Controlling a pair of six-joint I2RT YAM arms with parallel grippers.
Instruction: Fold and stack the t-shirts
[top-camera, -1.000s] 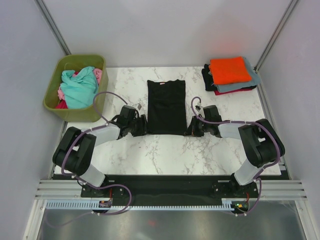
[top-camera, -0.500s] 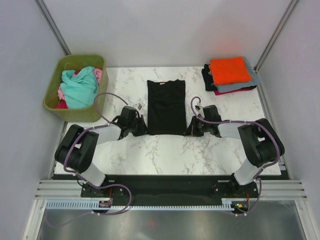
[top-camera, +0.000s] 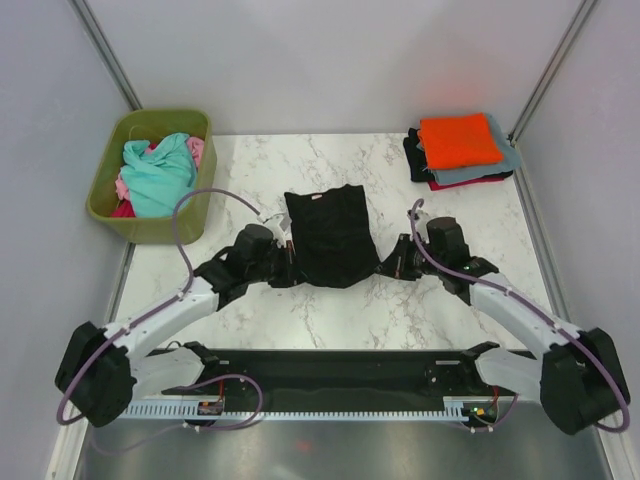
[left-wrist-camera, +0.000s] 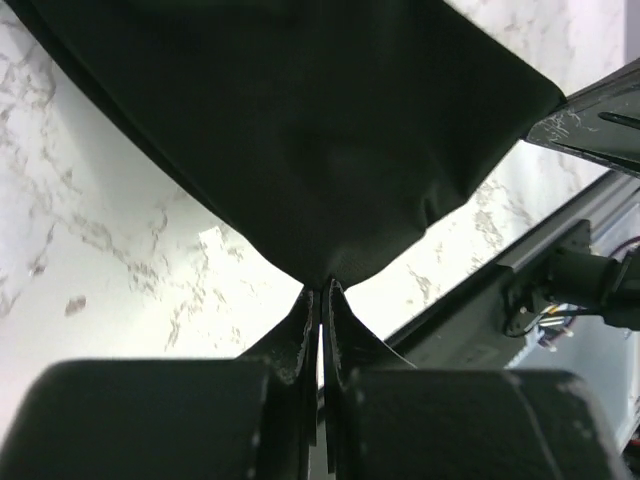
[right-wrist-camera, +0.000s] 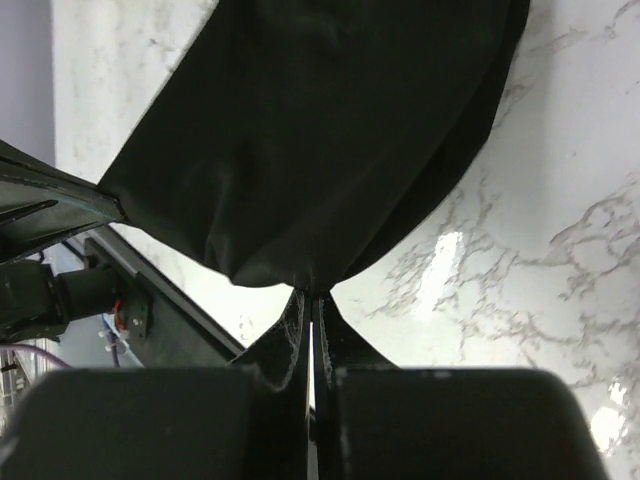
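Note:
A black t-shirt (top-camera: 330, 235) with a small white tag lies folded lengthwise in the middle of the marble table. Its near hem is lifted off the table. My left gripper (top-camera: 291, 270) is shut on the hem's left corner, and my right gripper (top-camera: 386, 266) is shut on the right corner. In the left wrist view the black t-shirt (left-wrist-camera: 300, 130) hangs from my pinched left gripper (left-wrist-camera: 322, 288). The right wrist view shows the black t-shirt (right-wrist-camera: 330, 140) stretched up from my right gripper (right-wrist-camera: 310, 293). A stack of folded t-shirts (top-camera: 460, 148), orange on top, sits at the back right.
An olive-green tub (top-camera: 110, 190) at the back left holds crumpled teal (top-camera: 160, 172), pink and red shirts. The black base rail (top-camera: 330, 365) runs along the near table edge. Grey walls close in both sides.
Both grippers have closed on the hem corners and raised them toward the near side. The shirt's near end now bulges and widens, and both arms have stretched out.

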